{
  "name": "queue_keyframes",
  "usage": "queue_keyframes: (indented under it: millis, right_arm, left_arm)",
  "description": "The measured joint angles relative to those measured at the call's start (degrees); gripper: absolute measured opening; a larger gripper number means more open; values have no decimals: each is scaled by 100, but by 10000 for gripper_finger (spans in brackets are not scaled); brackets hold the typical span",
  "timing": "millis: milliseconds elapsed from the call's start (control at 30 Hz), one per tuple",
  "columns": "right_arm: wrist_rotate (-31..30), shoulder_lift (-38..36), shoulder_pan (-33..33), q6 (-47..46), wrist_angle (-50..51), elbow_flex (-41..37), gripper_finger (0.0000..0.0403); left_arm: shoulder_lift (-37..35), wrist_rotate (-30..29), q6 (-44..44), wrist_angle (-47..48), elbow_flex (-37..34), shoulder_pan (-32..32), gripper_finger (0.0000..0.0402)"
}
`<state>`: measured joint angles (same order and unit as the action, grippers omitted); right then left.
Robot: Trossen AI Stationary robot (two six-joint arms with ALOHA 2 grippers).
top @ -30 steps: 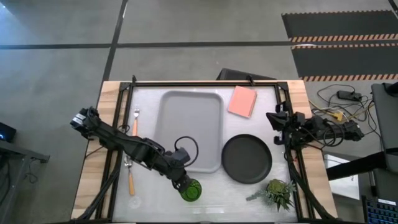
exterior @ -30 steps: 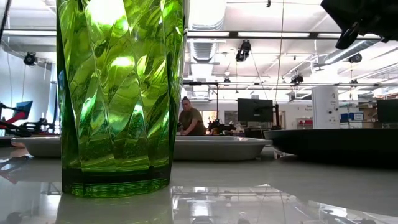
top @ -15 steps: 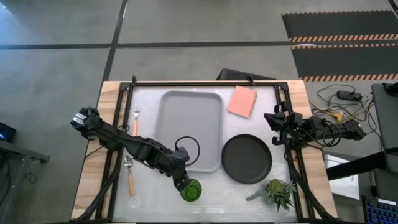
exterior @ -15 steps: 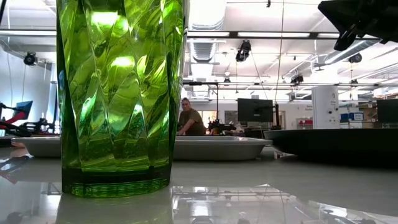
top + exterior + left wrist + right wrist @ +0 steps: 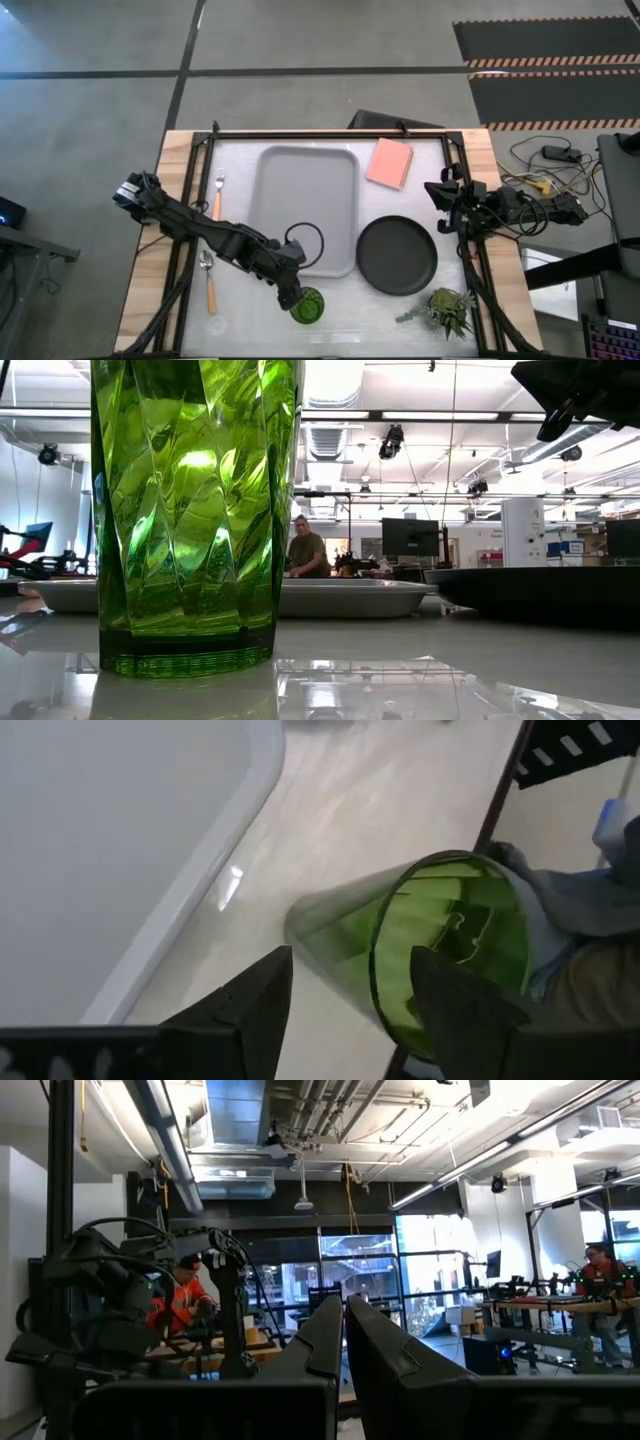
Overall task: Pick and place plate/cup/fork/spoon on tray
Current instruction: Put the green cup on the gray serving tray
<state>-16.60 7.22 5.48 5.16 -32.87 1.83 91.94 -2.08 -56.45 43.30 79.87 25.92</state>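
Note:
The green cup [image 5: 308,305] stands upright on its base on the table, just past the near edge of the grey tray [image 5: 307,165]. My left gripper [image 5: 345,960] is open at the cup's rim [image 5: 385,920]: one finger outside the wall, the other in front of the mouth. The black plate [image 5: 397,256] lies to the right of the tray. The fork [image 5: 217,193] and the spoon [image 5: 208,278] lie to its left. My right gripper [image 5: 343,1330] waits shut above the table's right edge, holding nothing. My left gripper comes at the cup slanting down from the table's left. Its fingers [image 5: 262,1000] stand on either side of the cup's wall near the rim. Whether either finger touches the cup, I cannot tell.
A salmon-pink pad [image 5: 390,162] lies at the far right. A small leafy plant [image 5: 445,310] sits at the near right corner. The dark frame rails [image 5: 190,200] run along the table's sides. People show in the room beyond the table.
My left gripper has opened at the cup's rim and has come down slightly. The cup stands where it was, upright.

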Motion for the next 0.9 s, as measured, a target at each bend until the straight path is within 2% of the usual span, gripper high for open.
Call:
queue_keyframes:
  millis: [200,733,900]
  right_arm:
    - [0,0,0,14,-1,0,9]
    - [0,0,0,90,-1,0,9]
    - [0,0,0,89,-3,0,9]
  left_arm:
    - [-2,0,331,9,-198,8,187]
    - [-4,51,280,-390,-420,14,187]
    - [-4,47,283,-386,-428,15,158]
